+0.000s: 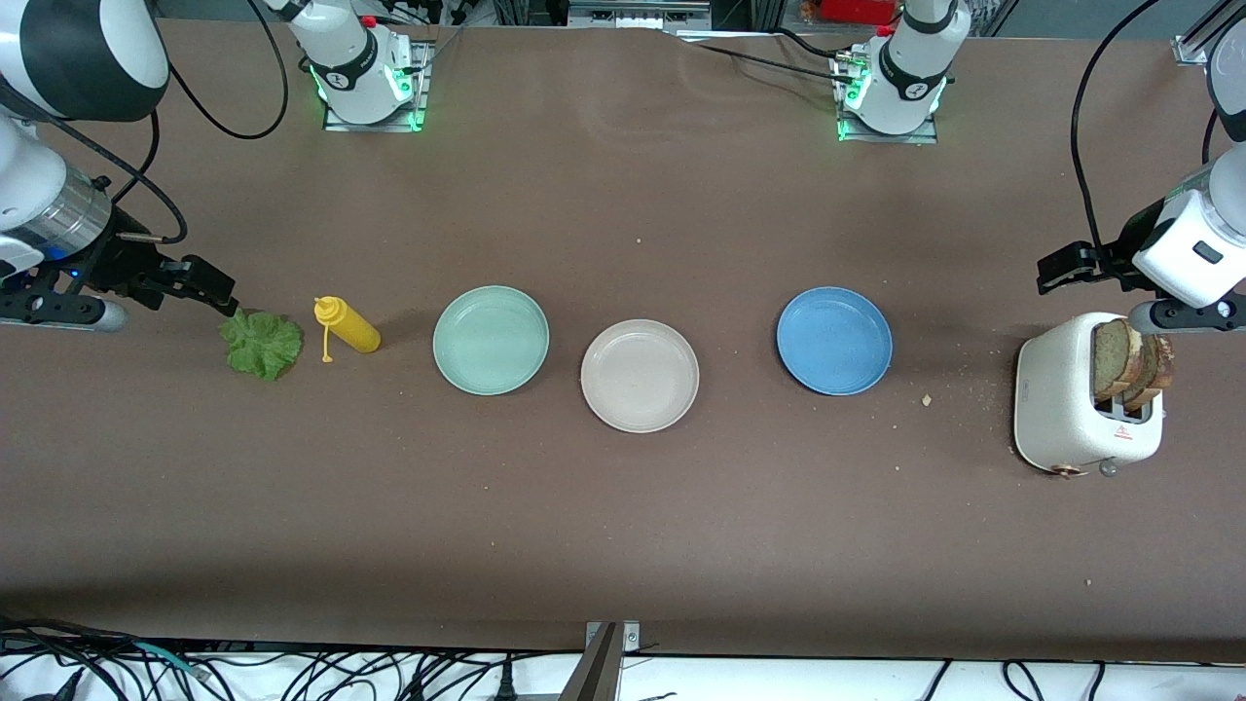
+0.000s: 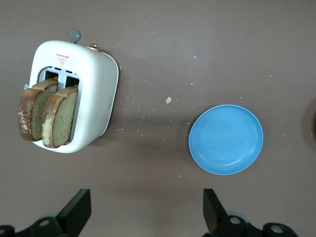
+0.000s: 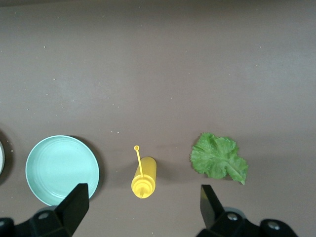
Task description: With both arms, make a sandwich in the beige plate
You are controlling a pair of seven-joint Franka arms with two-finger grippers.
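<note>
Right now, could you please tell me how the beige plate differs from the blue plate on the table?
The round matte beige plate is off-white, while the round blue plate is bright blue. The beige plate sits nearer the front camera, between the mint-green plate and the blue plate; the blue plate lies toward the left arm's end, closer to the white toaster. Both are shallow, rimmed and empty.

Unreadable red warning label (image 2: 62, 59) atop the white toaster (image 2: 96, 89).

Beige plate (image 1: 640, 376), mint-green plate (image 1: 491, 340), blue plate (image 1: 834, 340), yellow bottle (image 1: 348, 326), green lettuce (image 1: 261, 344).
</note>
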